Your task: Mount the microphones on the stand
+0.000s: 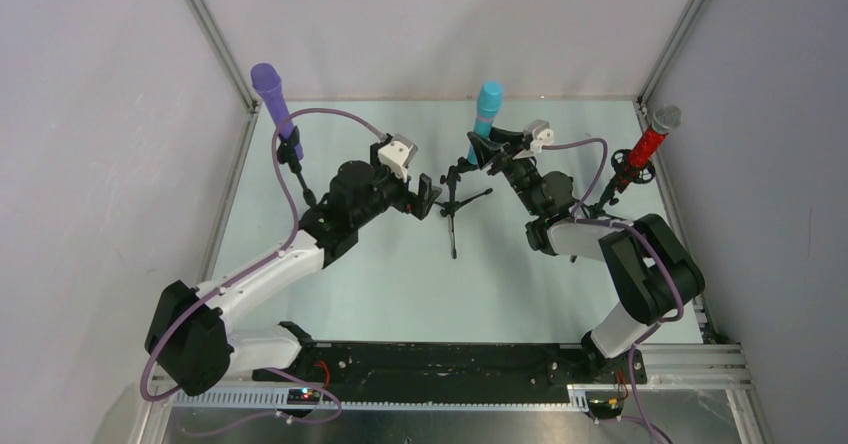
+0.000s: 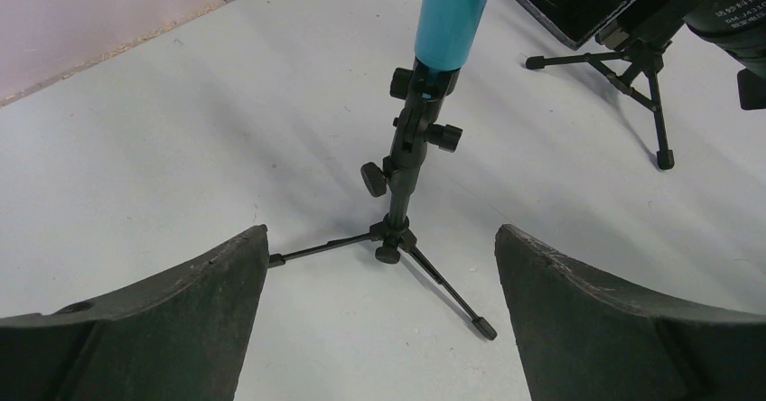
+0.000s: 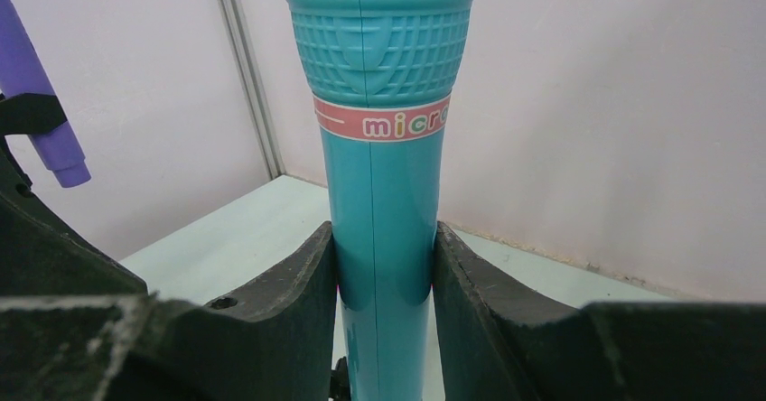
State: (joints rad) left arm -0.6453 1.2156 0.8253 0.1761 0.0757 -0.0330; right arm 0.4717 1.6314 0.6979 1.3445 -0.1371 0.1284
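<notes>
at the far left the purple microphone [image 1: 272,99] stands tilted in the clip of a small black left stand [image 1: 298,174], its head leaning toward the far left corner; the right wrist view catches its lower end at the left edge [image 3: 41,112].

right of it, the left gripper [image 1: 432,196] hangs high over the pale table [image 1: 380,264], released, its jaws spread wide and holding nothing. in its wrist view the two dark fingers [image 2: 181,320] frame the middle stand [image 2: 402,184] without touching it; one tripod leg runs toward the left finger.

the middle stand [image 1: 455,204] is a black tripod near the centre of the table. the teal microphone [image 1: 487,109] rises from it, leaning slightly toward the far side, and its lower end [image 2: 452,17] meets the clip on top of the stand's post.

the right gripper [image 1: 483,150] is clenched on the teal microphone's shaft. from the right wrist, both fingers [image 3: 289,311] press against the handle [image 3: 379,202] below the pink ring [image 3: 379,121] printed with letters.

at the far right the red microphone [image 1: 650,144], glittery with a silver mesh head, sits tilted in the right stand [image 1: 612,192] close to the right wall.
</notes>
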